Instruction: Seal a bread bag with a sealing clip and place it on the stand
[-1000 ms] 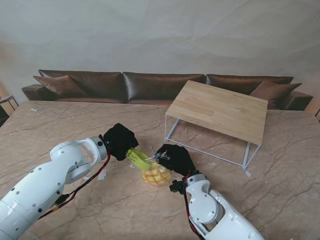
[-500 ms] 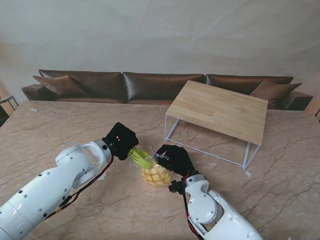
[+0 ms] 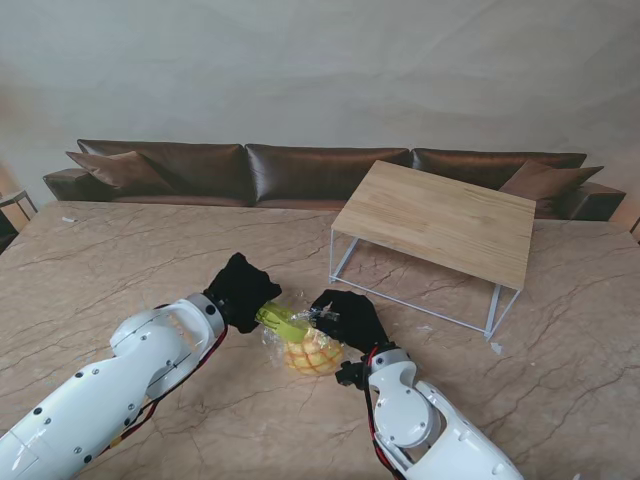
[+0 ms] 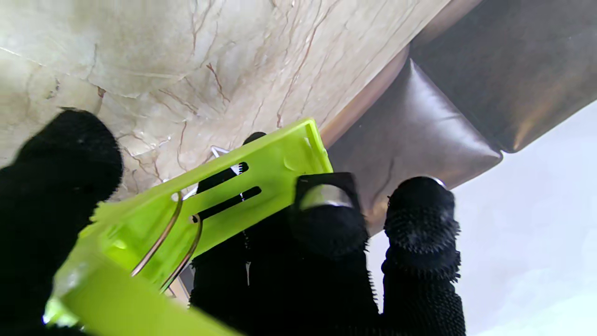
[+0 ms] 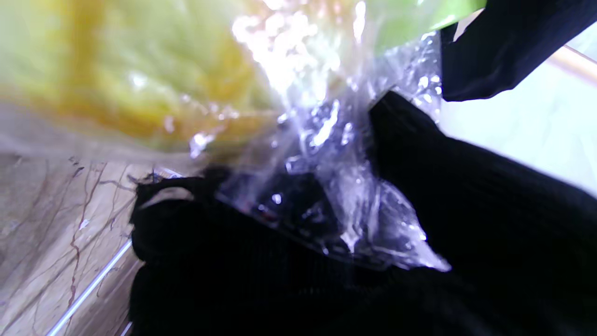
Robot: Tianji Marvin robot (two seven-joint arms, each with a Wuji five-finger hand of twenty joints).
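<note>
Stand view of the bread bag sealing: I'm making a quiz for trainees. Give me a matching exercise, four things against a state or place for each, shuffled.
Things:
1. left hand
2. right hand
3. bread bag
4. wooden stand

States:
A. bare on top, at the right
B. holds the green sealing clip
C. lies on the marble table between the hands
D. grips the bag's clear plastic neck

Pairs: 1-B, 2-D, 3-C, 4-A
</note>
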